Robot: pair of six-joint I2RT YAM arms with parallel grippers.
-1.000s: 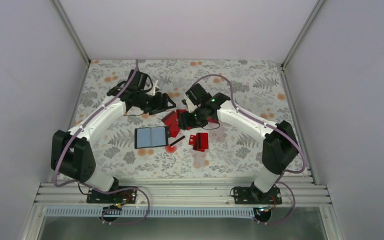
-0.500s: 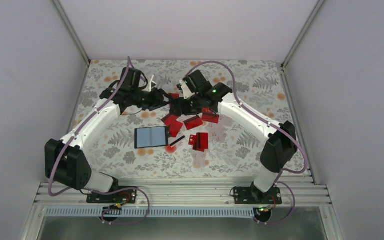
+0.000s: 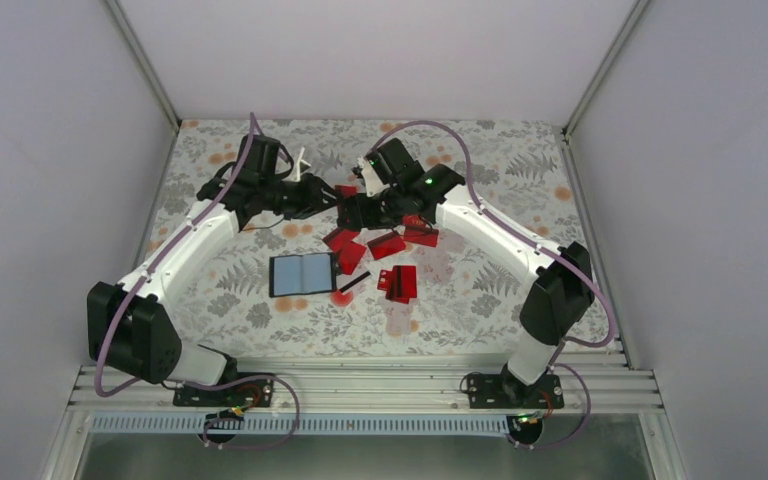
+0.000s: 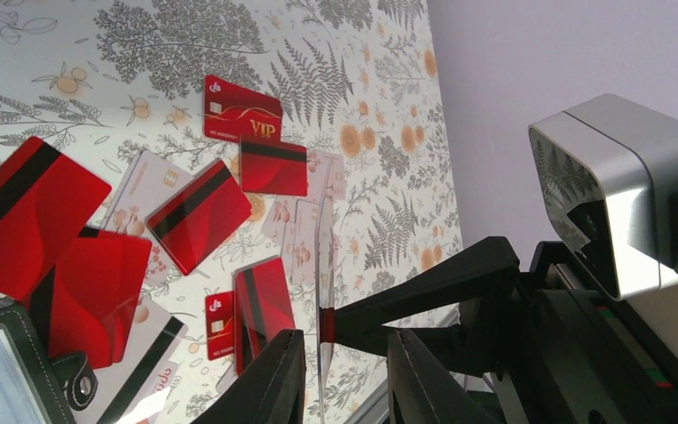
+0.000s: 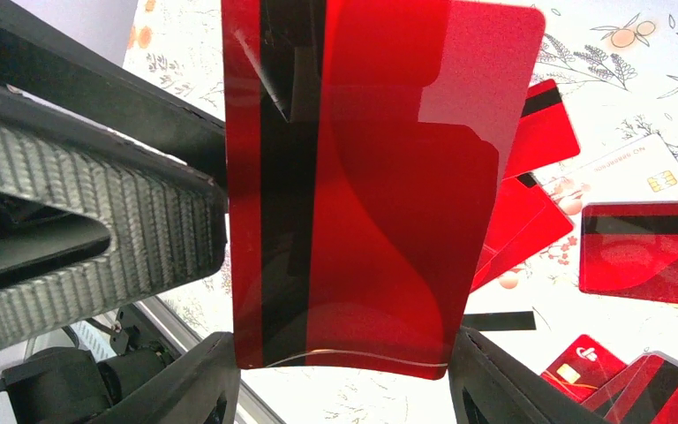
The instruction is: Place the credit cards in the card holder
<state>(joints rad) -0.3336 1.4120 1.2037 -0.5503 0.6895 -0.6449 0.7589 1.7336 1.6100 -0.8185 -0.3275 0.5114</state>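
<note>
My right gripper (image 5: 344, 353) is shut on a red credit card (image 5: 380, 194) with a black stripe, its two long edges pressed between the fingers and slightly bowed. It holds the card (image 3: 346, 191) raised at the back middle of the table. My left gripper (image 4: 346, 344) faces it with one jaw on each side of the card's edge (image 4: 324, 256), a small gap on both sides. The black card holder (image 3: 301, 273) lies open on the table, its grey-blue face up. Several more red cards (image 3: 387, 244) lie to its right and behind it.
A small red round spot (image 3: 342, 297) and a thin black strip (image 3: 353, 281) lie just right of the holder. White-backed cards (image 4: 146, 181) are mixed in with the red ones. Grey walls close off the floral table on three sides.
The right gripper lifted the card off the pile toward the back. The left arm rose to meet it, and its jaws narrowed around the card's edge.
</note>
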